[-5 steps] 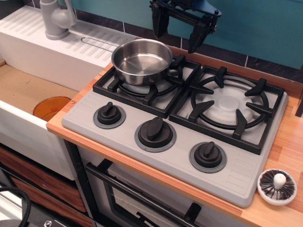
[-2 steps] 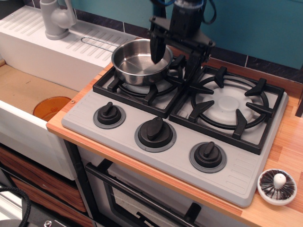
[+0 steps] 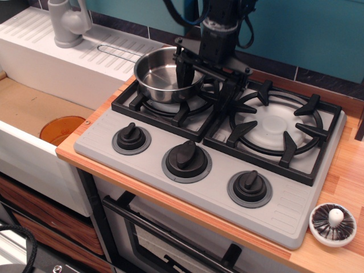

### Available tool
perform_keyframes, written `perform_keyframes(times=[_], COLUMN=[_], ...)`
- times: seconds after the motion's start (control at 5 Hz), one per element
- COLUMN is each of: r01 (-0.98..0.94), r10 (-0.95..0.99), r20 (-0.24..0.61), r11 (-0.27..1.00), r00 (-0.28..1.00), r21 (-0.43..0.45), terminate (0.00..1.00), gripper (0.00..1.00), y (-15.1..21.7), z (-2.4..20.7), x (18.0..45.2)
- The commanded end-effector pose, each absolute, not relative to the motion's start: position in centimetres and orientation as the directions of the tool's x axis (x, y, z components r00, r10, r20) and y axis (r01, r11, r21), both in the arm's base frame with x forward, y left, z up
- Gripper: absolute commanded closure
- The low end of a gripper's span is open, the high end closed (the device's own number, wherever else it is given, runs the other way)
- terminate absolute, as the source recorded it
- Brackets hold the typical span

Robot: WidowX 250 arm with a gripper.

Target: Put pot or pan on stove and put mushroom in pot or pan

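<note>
The shiny steel saucepan (image 3: 162,75) sits on the left burner grate of the grey stove (image 3: 216,142), its wire handle pointing back left over the drainboard. My gripper (image 3: 203,82) is open and low over the pan's right side. One finger (image 3: 183,69) reaches inside the pan. The other finger (image 3: 226,91) is outside the wall, by the grate between the burners. The jaws straddle the pan's right wall. The mushroom (image 3: 333,224) lies gills up on the wooden counter at the front right, far from the gripper.
Three black knobs (image 3: 186,157) line the stove's front. A white sink with a drainboard and grey tap (image 3: 68,21) stands at the left, an orange disc (image 3: 61,129) in the basin. The right burner grate (image 3: 277,125) holds nothing. An oven door is below.
My gripper has come down from above the back of the stove to the pan's right rim, one finger entering the pan. The pan and mushroom have not moved.
</note>
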State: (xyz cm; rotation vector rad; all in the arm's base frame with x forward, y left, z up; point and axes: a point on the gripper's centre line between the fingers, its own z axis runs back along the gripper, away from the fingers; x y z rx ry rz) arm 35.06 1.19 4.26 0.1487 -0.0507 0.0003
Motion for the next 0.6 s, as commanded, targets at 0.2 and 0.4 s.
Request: perform_keyframes(times=[0.2, 0.4], r01=[-0.014, -0.018], r10=[0.000, 0.005], r20=[0.096, 0.091], r11=[0.989, 0.990], r00=[0.995, 0.996], r21=[0.145, 0.141], terminate=[0.00, 0.00], gripper=[1.00, 1.00], y=[1.4, 1.1], z=[7.5, 7.9], x=[35.8, 35.8])
